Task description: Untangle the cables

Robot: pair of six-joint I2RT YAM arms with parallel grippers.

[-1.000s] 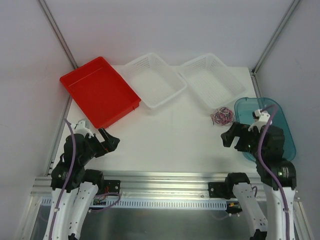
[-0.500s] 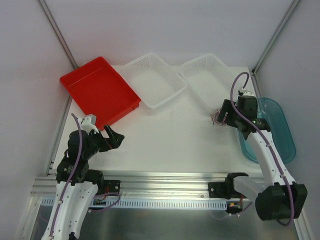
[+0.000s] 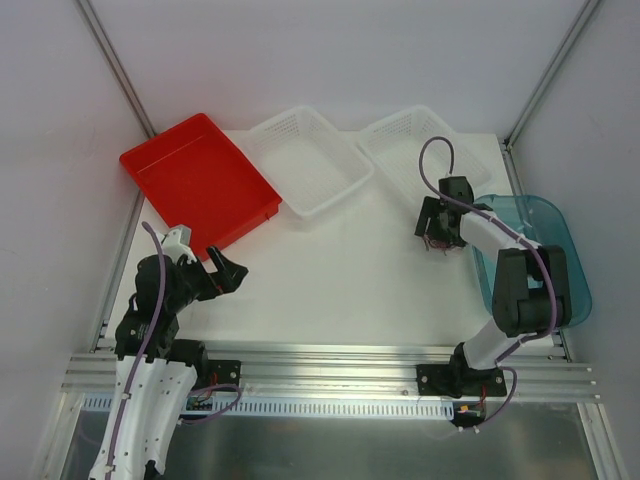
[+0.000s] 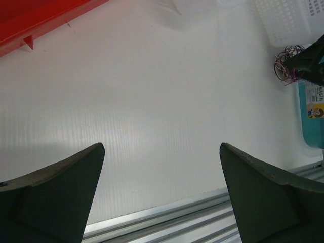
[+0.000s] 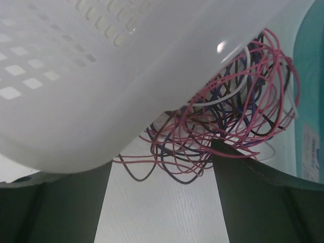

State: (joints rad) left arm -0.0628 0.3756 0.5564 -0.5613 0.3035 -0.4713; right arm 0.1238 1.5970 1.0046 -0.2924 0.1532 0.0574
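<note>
Right arm [image 3: 497, 233] outstretched, right end effector [image 5: 162, 169] parted at cables [image 5: 229, 117], left end effector [image 4: 161, 148] parted wide

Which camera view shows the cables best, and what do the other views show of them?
The right wrist view: the cables are close and large, each coloured loop distinct, though the basket hides part. The left wrist view shows only a small far bundle at its right edge; in the top view the right pincer covers most of them.

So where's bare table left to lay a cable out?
Free: the broad middle of the table, between red tray, left gripper and the cables. Crowded: around the cables, hemmed by right gripper, rightmost white basket and teal basin.
</note>
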